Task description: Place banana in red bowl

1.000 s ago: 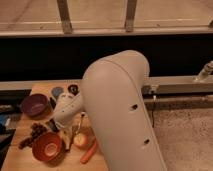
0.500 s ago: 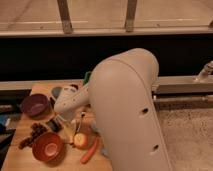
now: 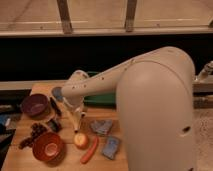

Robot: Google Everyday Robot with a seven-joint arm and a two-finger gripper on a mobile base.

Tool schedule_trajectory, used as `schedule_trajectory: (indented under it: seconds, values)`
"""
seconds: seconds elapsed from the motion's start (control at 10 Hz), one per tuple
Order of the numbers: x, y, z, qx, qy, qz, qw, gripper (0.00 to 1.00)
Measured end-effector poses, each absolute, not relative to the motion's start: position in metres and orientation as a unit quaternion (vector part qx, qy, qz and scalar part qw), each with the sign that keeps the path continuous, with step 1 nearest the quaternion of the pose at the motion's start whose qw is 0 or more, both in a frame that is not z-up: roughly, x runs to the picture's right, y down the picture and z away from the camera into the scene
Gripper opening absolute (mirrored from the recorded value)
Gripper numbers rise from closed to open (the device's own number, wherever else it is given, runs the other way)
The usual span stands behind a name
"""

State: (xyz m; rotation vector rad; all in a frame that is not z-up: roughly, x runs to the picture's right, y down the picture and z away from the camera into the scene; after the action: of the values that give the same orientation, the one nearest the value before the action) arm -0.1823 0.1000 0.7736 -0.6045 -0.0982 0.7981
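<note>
Raised since a second ago, the arm's wrist now sits higher over the middle of the table [image 3: 70, 163], and its bulky upper part has swung off to the right. Nearest, by the front left corner, stands the red bowl [image 3: 48, 146], with nothing in it. Just right of it lies the apple [image 3: 81, 140], with the carrot [image 3: 90, 149] slanting beside it and a blue-grey packet [image 3: 111, 146] further right. A second packet [image 3: 102, 126] lies behind that, and dark grapes [image 3: 35, 131] sit toward the left edge. Above the apple, the banana [image 3: 75, 123] hangs nearly upright, clear of the red bowl and to its right. The gripper [image 3: 72, 110] is closed on the banana's upper end. Further back, near the left edge, stands a maroon bowl [image 3: 35, 105].
</note>
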Motion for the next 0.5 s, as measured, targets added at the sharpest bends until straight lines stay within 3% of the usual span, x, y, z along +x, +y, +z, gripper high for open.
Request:
schedule_trajectory:
  seconds: [0.2,0.5]
  values:
    - [-0.179,0.085,0.752,-0.305,-0.078,0.376,0.872,0.0]
    - [-0.2,0.098,0.714,-0.358,-0.135,0.333,0.862,0.0]
